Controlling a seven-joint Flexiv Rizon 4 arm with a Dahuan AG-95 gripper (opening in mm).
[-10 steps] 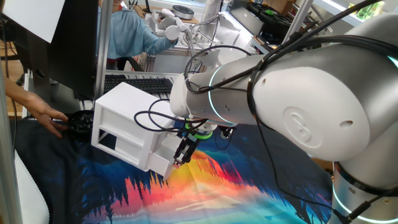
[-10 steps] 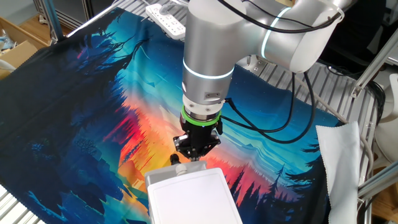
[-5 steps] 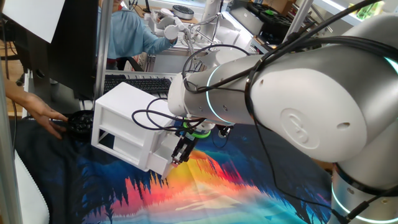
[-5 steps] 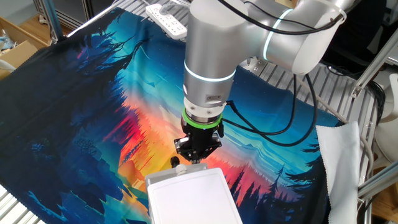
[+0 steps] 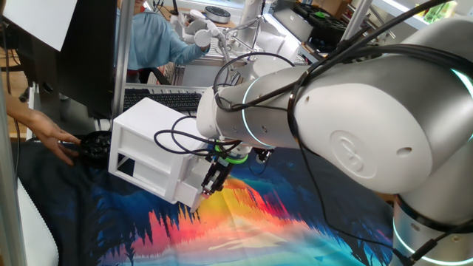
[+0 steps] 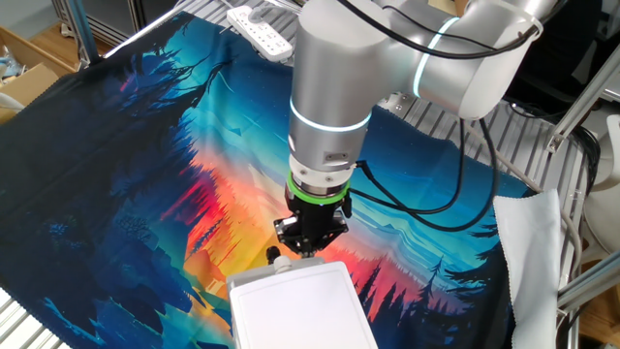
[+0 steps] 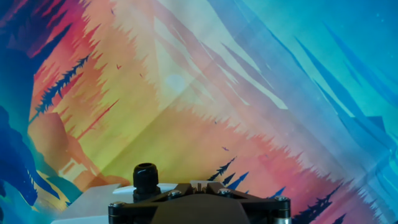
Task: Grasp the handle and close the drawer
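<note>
White cabinet [image 5: 151, 148]; tablecloth [image 6: 145, 136] blue, orange, red (forest silhouettes).

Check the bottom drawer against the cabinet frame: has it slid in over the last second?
Yes, slightly. In the one fixed view the bottom drawer with the shut gripper at its front sits a little further left, toward the white cabinet, which hasn't moved.

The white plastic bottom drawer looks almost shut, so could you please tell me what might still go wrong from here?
1. The small dark knob is tiny; the shut gripper could slip off the drawer front beside it.
2. The small white two-drawer cabinet rests loose on the colourful printed cloth; pushing the bottom drawer may slide the whole cabinet instead.
3. A person's hand behind the cabinet could be bumped.
</note>
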